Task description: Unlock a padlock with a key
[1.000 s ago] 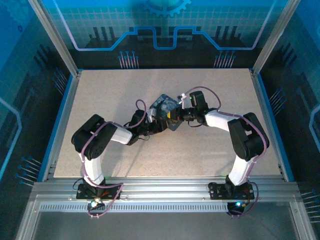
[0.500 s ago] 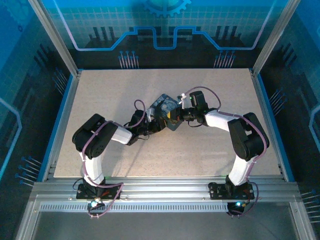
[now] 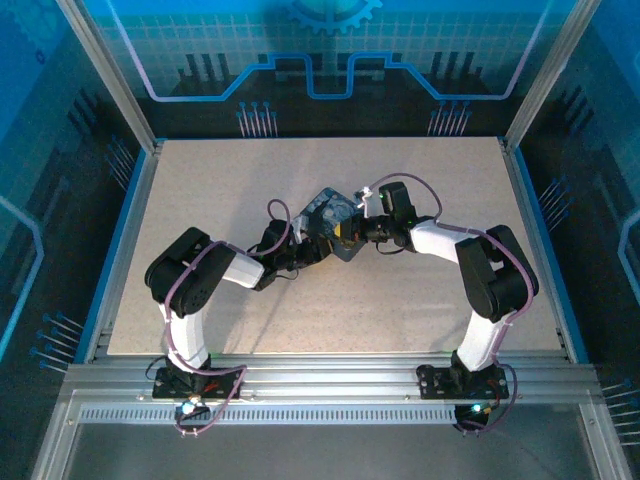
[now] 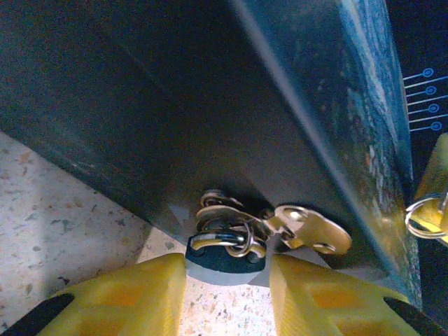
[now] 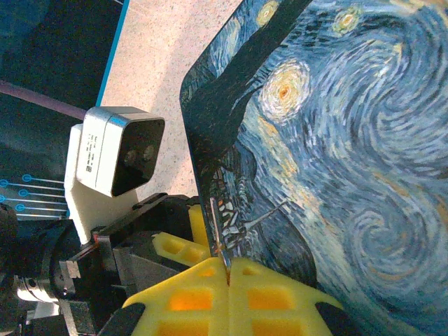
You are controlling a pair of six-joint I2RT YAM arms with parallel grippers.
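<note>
Left pincer (image 4: 227,274) is partly open around the little padlock (image 4: 225,253), which hangs from the clasp (image 4: 308,231) on the tin (image 5: 336,140). Its shackle is threaded through, so I'd say it's not unlocked yet. Right pincer (image 5: 227,278) is pressed together on the key (image 5: 218,234), a thin sliver seen edge-on beside the tin's corner. Key in hand, lock not yet gripped; inserting and turning remain. The keyhole is hidden, and from above the tabletop (image 3: 420,290) both are too small to make out.
</note>
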